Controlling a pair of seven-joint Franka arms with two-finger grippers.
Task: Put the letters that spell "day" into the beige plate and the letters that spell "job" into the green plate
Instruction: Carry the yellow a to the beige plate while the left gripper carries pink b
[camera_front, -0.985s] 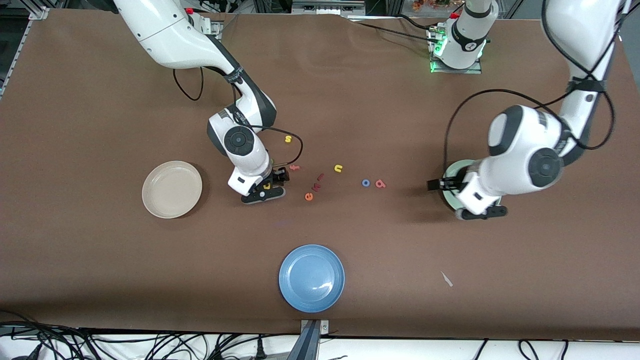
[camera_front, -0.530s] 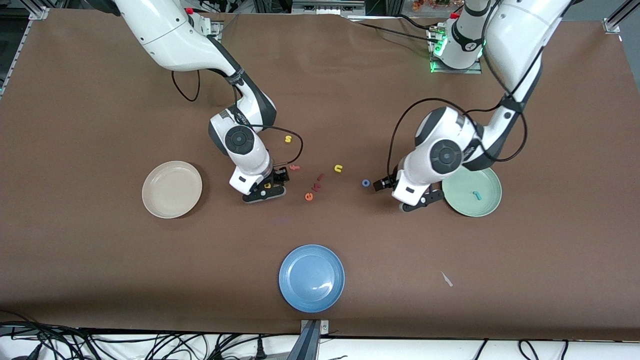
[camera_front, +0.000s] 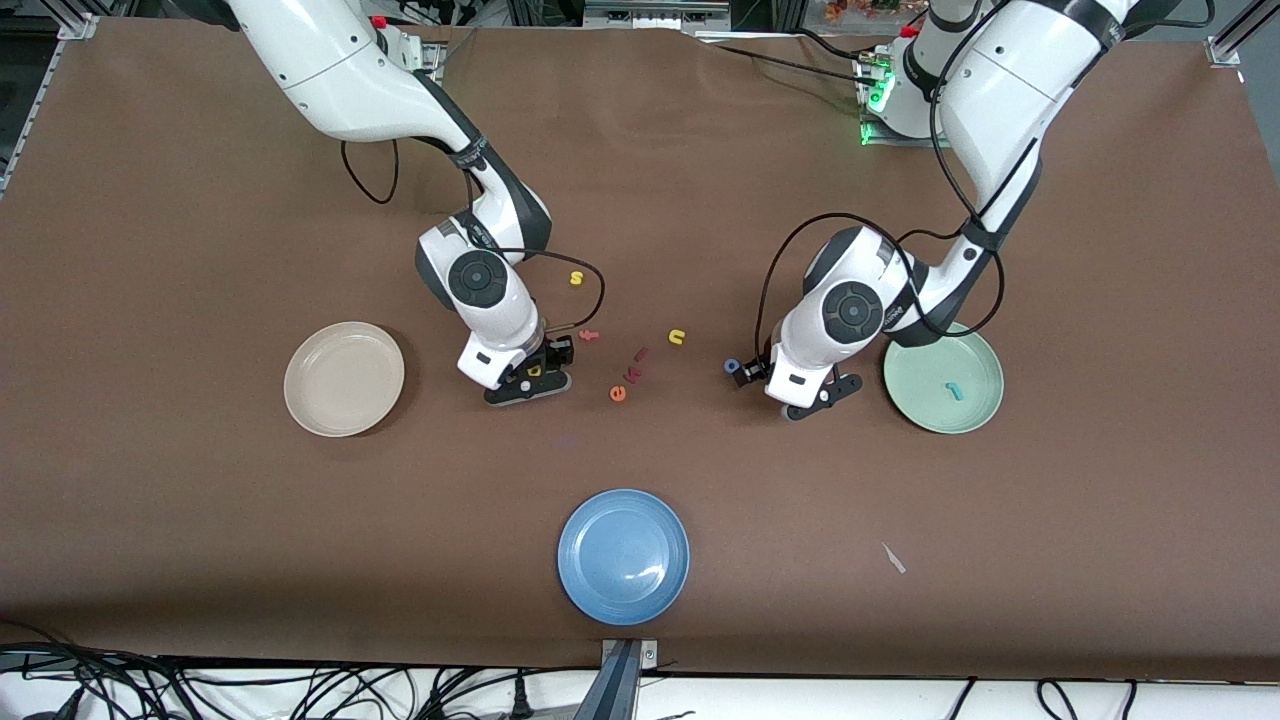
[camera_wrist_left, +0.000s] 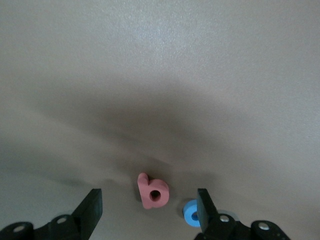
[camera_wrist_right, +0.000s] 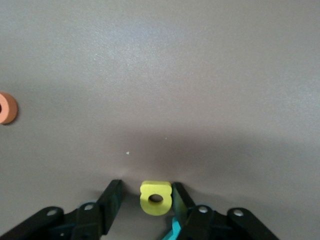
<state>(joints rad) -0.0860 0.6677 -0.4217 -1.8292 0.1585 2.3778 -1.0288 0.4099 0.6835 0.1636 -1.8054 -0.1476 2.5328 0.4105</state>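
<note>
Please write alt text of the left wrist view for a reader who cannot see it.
Open jaws of the left gripper straddle a coral-red letter lying on the brown table. A blue ring letter lies beside one fingertip.

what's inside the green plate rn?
One teal letter, hook-shaped, lies in the green plate. The left arm hangs over the rim farther from the front camera, hiding that edge.

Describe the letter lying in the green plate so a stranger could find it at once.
Find the green plate toward the left arm's end of the table. One small teal hook-shaped letter lies inside it. No other letter sits in any plate; the rest lie on the brown table.
</note>
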